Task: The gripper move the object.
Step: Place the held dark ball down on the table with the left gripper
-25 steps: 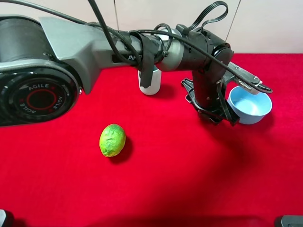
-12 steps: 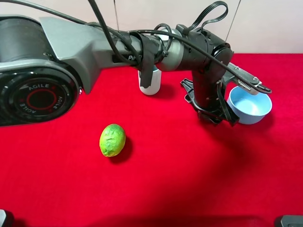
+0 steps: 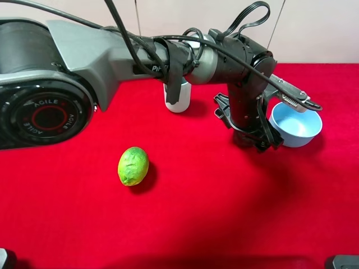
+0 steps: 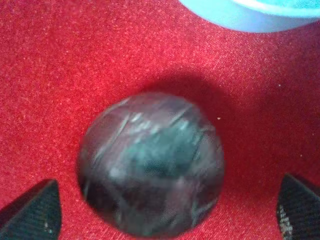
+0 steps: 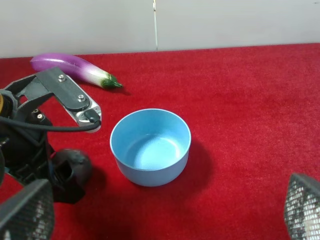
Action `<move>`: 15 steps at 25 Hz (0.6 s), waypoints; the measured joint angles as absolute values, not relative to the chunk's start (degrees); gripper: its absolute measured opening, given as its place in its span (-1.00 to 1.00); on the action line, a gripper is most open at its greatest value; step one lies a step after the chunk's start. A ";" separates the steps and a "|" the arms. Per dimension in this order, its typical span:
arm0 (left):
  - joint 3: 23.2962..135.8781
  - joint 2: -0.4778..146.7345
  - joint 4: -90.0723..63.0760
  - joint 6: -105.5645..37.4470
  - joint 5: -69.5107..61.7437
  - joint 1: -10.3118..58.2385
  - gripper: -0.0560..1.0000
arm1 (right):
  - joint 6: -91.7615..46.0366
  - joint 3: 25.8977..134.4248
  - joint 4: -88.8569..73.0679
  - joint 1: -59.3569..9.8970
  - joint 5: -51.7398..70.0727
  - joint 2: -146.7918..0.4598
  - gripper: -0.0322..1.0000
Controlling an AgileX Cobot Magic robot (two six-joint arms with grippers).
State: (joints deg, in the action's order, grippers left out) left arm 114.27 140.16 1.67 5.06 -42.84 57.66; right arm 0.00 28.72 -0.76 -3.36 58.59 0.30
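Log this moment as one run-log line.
left pincer: open, straddling fruit | fruit: on cloth, beside bowl, ungrasped | right pincer: open, facing bowl

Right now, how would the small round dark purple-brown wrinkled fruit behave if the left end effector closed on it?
The round dark wrinkled fruit would probably roll on the red cloth if nudged. Its glossy wrinkled skin may slip. Beside the light-blue bowl it looks small, so likely light.

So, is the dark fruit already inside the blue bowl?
No, the fruit lies on the red cloth beside the bowl.
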 joint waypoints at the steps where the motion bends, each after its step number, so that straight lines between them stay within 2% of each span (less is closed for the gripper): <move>1: 114.27 140.16 1.67 5.06 -42.84 57.66 0.72 | 0.00 28.72 -0.76 -3.36 58.59 0.30 0.40; 15: 114.42 132.39 1.60 5.08 -55.08 57.66 0.72 | 0.00 28.72 -0.76 -3.36 58.59 0.30 0.40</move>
State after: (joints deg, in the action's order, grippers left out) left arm 114.42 132.39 1.60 5.08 -55.08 57.66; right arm 0.00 28.72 -0.76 -3.36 58.59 0.30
